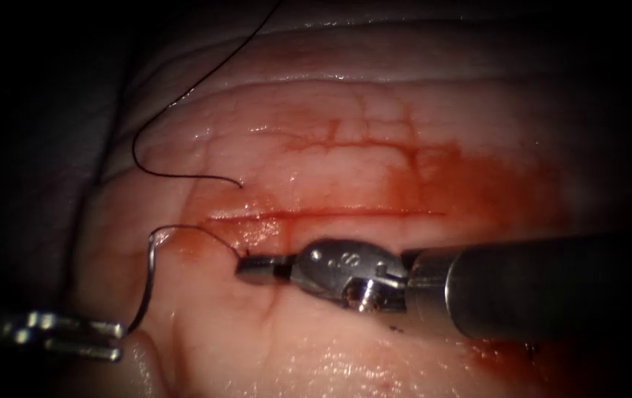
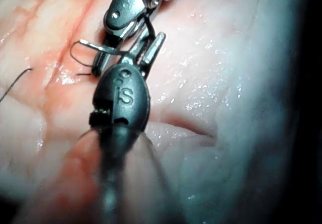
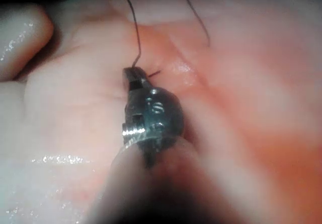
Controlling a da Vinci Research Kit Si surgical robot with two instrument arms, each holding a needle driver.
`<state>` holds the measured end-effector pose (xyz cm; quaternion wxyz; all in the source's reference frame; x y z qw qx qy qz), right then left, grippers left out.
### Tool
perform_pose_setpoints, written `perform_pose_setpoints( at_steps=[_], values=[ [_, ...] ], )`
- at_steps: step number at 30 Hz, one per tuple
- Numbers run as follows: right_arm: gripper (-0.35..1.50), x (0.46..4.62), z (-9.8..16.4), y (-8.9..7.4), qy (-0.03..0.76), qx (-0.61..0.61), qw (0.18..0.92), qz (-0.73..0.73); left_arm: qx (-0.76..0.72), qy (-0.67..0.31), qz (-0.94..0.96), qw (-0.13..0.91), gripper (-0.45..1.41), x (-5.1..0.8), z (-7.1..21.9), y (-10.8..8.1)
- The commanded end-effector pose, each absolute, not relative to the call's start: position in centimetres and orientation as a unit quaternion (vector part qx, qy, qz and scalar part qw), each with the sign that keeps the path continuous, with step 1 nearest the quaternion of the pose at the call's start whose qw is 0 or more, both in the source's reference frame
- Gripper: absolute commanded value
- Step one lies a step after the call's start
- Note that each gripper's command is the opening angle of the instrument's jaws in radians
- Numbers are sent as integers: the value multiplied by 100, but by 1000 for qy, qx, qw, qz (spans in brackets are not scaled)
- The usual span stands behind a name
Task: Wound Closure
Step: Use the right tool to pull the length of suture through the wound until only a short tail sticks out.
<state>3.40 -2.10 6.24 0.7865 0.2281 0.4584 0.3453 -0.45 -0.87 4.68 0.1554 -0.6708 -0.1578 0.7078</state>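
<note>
The needle (image 1: 146,284) is out of the tissue (image 1: 316,133), a thin curved wire standing off the left end of the cut (image 1: 323,214), its arc rising from the left arm's tool (image 1: 113,340) up to where the thread (image 1: 198,230) leaves it. That tool comes in low from the left and has its jaws pinched on the lower part of the needle's curve, near one end. From the needle's upper end the dark thread runs rightward across the tissue, just below the cut, to the tip of the right arm's tool (image 1: 253,269). That one reaches in from the right and lies flat on the tissue below the cut, jaws pressed together; the thread meets them at the tip, though I cannot tell whether they actually grip it or merely touch it. From the right wrist camera the same closed tip (image 3: 133,78) sits against the tissue with the thread (image 3: 137,32) rising from it. A second stretch of thread (image 1: 176,175) curls above the cut's left end, its lower end going into the tissue, the rest trailing up and away. Red fluid (image 1: 471,184) stains the tissue along the cut and spreads to its right.
</note>
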Motion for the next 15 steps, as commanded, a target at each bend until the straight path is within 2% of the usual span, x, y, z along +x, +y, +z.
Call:
perform_pose_setpoints(
  at_steps=[1, 12, 15],
  values=[
    [-35, 346, 614, -228, 461, 232, 785, 343, -671, -159, 707, 156, -45, -52, 473, -91],
    [-35, 364, 545, -278, 480, 286, 770, 307, -670, -163, 706, 161, -45, -55, 442, -98],
    [-35, 366, 539, -276, 505, 267, 767, 292, -668, -164, 707, 165, -45, -52, 436, -94]
  ],
)
